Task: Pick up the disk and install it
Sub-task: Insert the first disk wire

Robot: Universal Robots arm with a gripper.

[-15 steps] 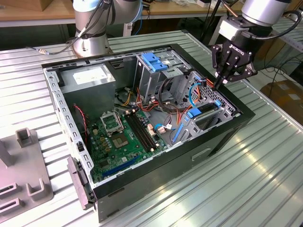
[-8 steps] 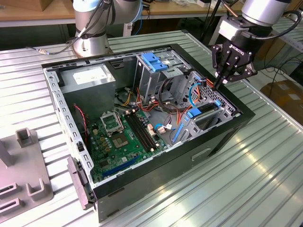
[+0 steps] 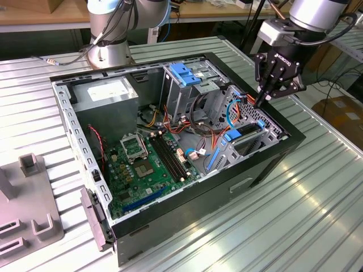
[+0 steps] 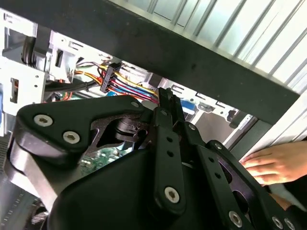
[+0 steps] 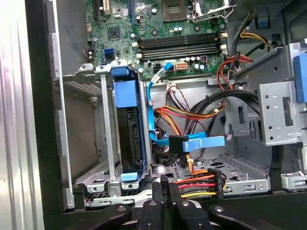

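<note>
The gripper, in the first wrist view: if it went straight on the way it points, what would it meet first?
Probably the bundle of coloured power wires just ahead of the gripper, whose fingers are shut; then the blue flat cable. Depth is hard to judge.

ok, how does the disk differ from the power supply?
Disk stands on edge in a metal bay; supply lies flat in a corner. Disk has blue rails; supply is plain grey with a white label on top. Supply looks bulkier. Both sit inside the case.
</note>
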